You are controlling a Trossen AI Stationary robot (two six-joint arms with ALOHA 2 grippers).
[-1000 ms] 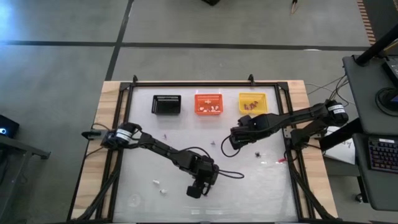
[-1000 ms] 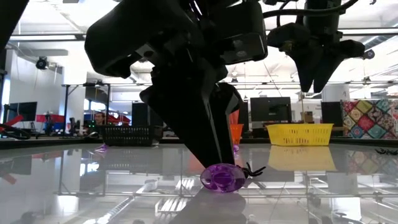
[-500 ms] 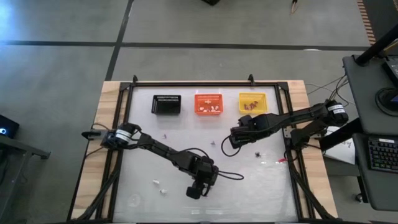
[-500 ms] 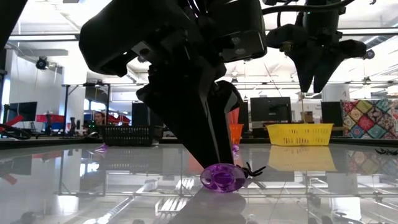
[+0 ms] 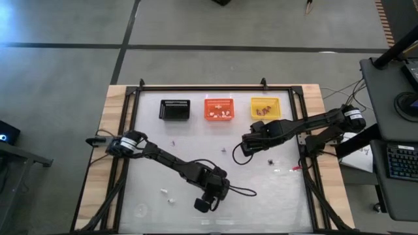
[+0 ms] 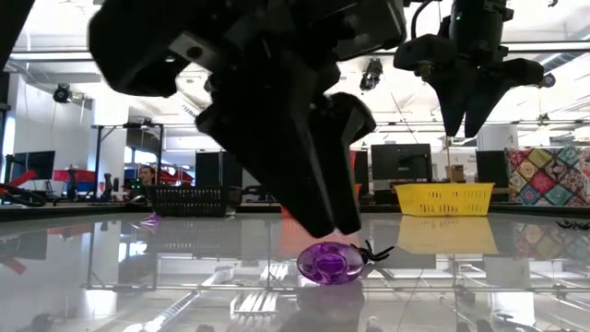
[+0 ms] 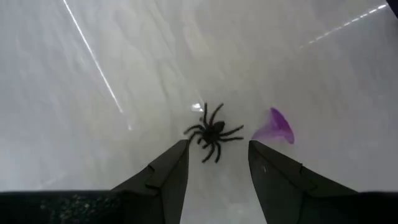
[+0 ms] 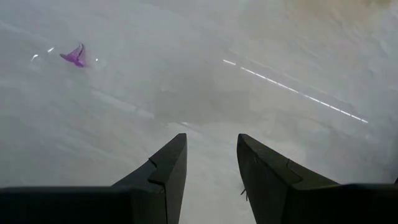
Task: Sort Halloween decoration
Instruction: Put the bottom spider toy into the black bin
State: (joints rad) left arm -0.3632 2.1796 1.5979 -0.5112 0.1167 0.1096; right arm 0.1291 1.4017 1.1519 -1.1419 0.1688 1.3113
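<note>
My left gripper (image 5: 204,204) hangs open near the table's near edge, fingers pointing down. In the left wrist view (image 7: 214,144) a small black spider (image 7: 211,133) lies on the table just ahead of the gap between its fingertips, with a purple piece (image 7: 276,127) beside it. The low view shows that purple piece (image 6: 331,263) resting on the table below the left gripper (image 6: 334,226), with the spider's legs (image 6: 374,251) behind it. My right gripper (image 5: 240,150) hovers open mid-table (image 8: 211,138); another purple piece (image 8: 75,56) lies ahead of it.
A black basket (image 5: 174,109), an orange basket (image 5: 219,108) and a yellow basket (image 5: 265,108) stand in a row at the far edge. White bits (image 5: 167,194) lie near the left; a purple bit (image 5: 173,141) and another spider (image 5: 270,161) lie mid-table.
My left gripper has risen a little off the table and shifted toward the near edge, and its fingertips now stand above the purple piece. The purple piece and the spider have stayed where they were.
</note>
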